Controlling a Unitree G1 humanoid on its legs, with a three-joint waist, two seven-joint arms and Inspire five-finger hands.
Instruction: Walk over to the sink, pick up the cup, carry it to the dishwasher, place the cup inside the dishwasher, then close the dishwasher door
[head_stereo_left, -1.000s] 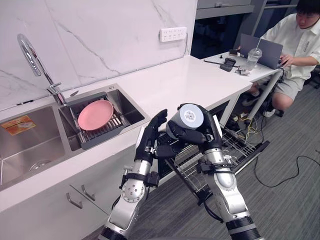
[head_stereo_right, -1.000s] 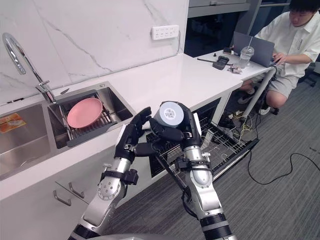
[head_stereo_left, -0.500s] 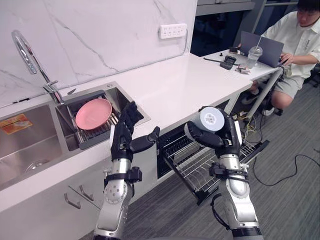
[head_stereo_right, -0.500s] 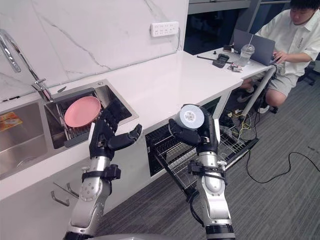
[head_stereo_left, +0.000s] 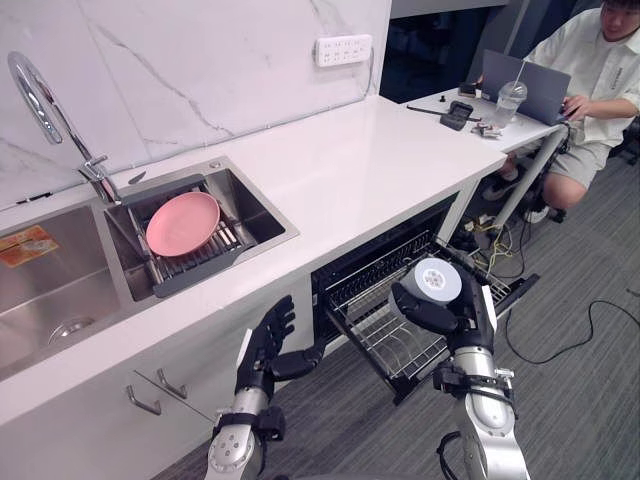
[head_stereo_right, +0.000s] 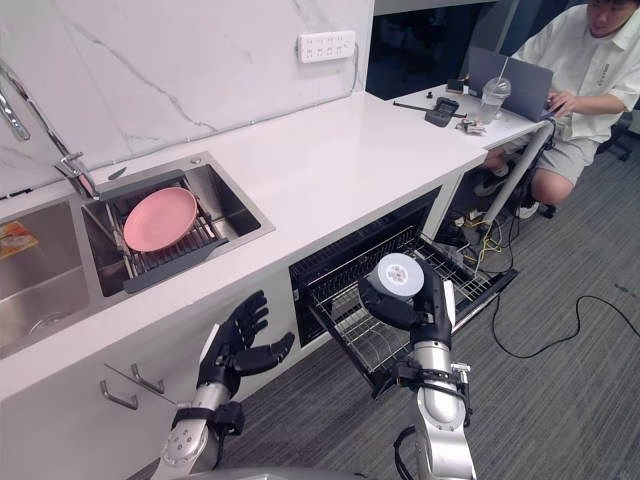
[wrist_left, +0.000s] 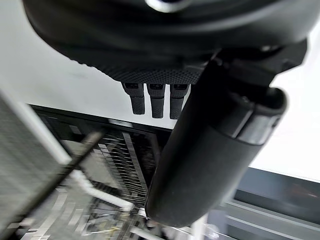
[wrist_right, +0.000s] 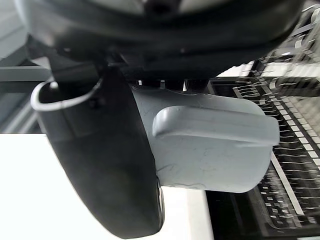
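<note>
The pale grey cup (head_stereo_left: 438, 281) is held upside down, base up, in my right hand (head_stereo_left: 452, 313), whose fingers curl round it. In the right wrist view the cup (wrist_right: 210, 145) lies against the thumb, with the wire rack behind it. It hangs above the pulled-out rack (head_stereo_left: 395, 330) of the open dishwasher (head_stereo_left: 380, 270) under the white counter. My left hand (head_stereo_left: 270, 345) is low, in front of the cabinet left of the dishwasher, fingers straight and holding nothing; its wrist view shows the fingers (wrist_left: 156, 97) extended.
A pink plate (head_stereo_left: 183, 223) rests on a rack in the sink (head_stereo_left: 250, 210), with the tap (head_stereo_left: 40, 105) behind. A person sits at a desk with a laptop (head_stereo_left: 528, 88) at the far right. Cables trail on the grey floor (head_stereo_left: 590, 330) near the dishwasher door.
My right hand has lowered the cup from counter height to just above the dishwasher rack. My left hand has dropped from the counter edge to cabinet height. The camera has shifted slightly.
</note>
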